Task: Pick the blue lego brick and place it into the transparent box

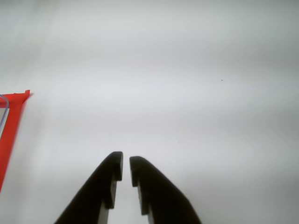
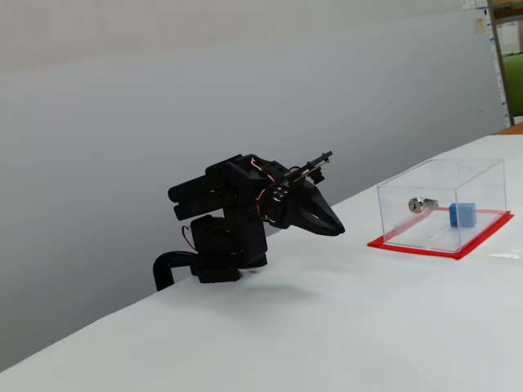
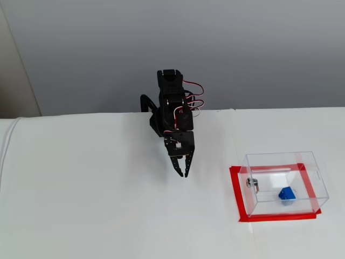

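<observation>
Blue lego brick [image 3: 286, 193] lies inside the transparent box [image 3: 307, 162], on the floor within the red tape outline [image 3: 235, 190], near the wall carrying the silver lock [image 3: 252, 183]. My tool [image 3: 184, 174] hangs empty above the white bench [image 3: 97, 205], fingers nearly together with only a thin slit between the tips, well apart from the box. Judgement: brick is light, rigid, slick plastic; I would take it across two flat sides, not the studs. Wrist view shows only a red corner [image 1: 14, 116]; the brick is out of frame there. Studs too small to make out
</observation>
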Controlling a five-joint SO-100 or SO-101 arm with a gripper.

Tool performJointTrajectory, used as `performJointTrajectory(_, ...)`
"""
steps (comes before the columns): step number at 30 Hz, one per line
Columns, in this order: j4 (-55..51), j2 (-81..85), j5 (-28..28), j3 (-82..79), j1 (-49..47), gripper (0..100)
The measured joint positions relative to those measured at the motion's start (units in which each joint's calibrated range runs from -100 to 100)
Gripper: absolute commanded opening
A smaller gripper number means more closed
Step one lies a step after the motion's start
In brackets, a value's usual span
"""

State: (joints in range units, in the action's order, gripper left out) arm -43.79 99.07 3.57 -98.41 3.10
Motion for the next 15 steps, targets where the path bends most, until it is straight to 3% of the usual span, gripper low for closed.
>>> performJointTrajectory(5, -7.3, 0.1, -1.3, 0.0, -0.1, 2)
performJointTrajectory(15, -8.1, 0.1, -1.4, 0.0, 0.0, 2)
